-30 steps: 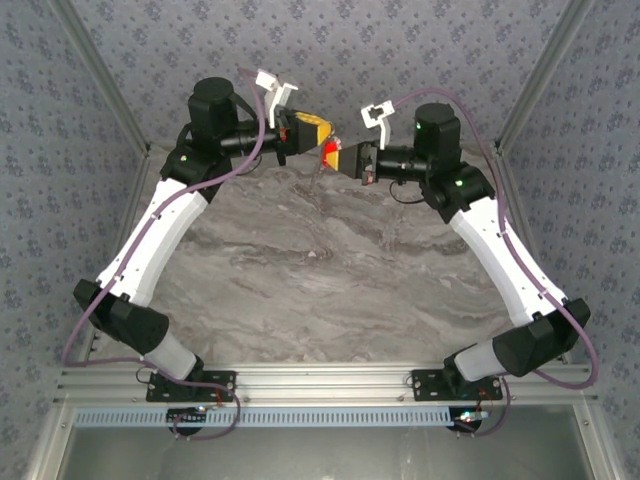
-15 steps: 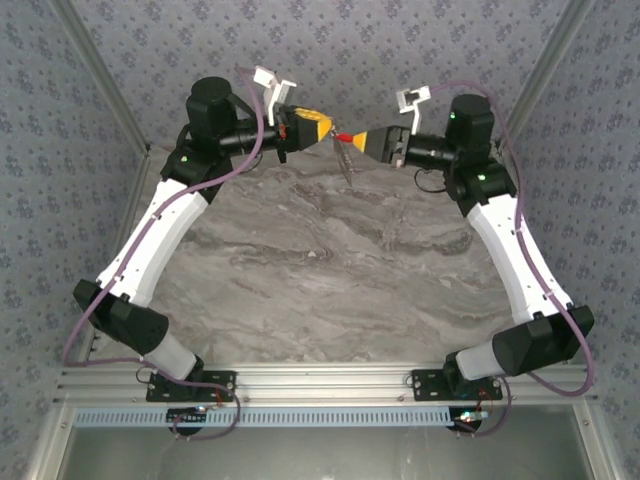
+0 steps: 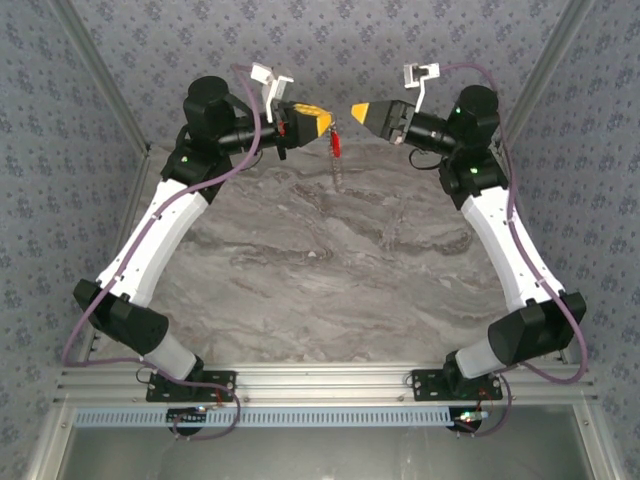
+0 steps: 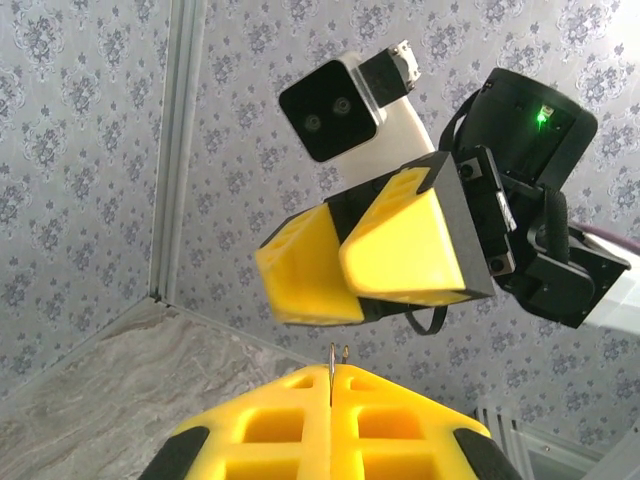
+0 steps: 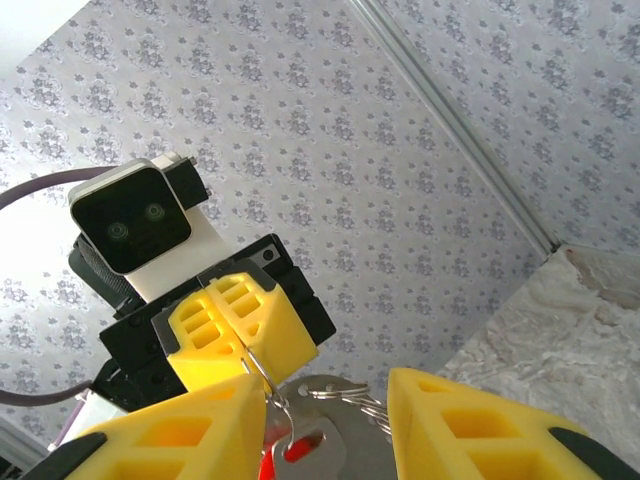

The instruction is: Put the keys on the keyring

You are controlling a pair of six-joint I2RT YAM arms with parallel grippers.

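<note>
My left gripper is raised at the back of the table, shut on the thin grey wire of the keyring, which sticks up between its yellow fingertips. The red keys hang just under that gripper, with silvery metal bits dangling below them. In the right wrist view the keyring wire runs from the left fingers down to the red keys and a flat silvery piece. My right gripper stands open a short way to the right, facing the left one, and grips nothing.
The grey marbled tabletop lies below both raised grippers. Patterned walls with metal corner posts close in the back and sides. An aluminium rail runs along the near edge.
My right gripper has opened and drawn back to the right, away from the left gripper. The red keys, earlier between the two grippers, now hang from the left one.
</note>
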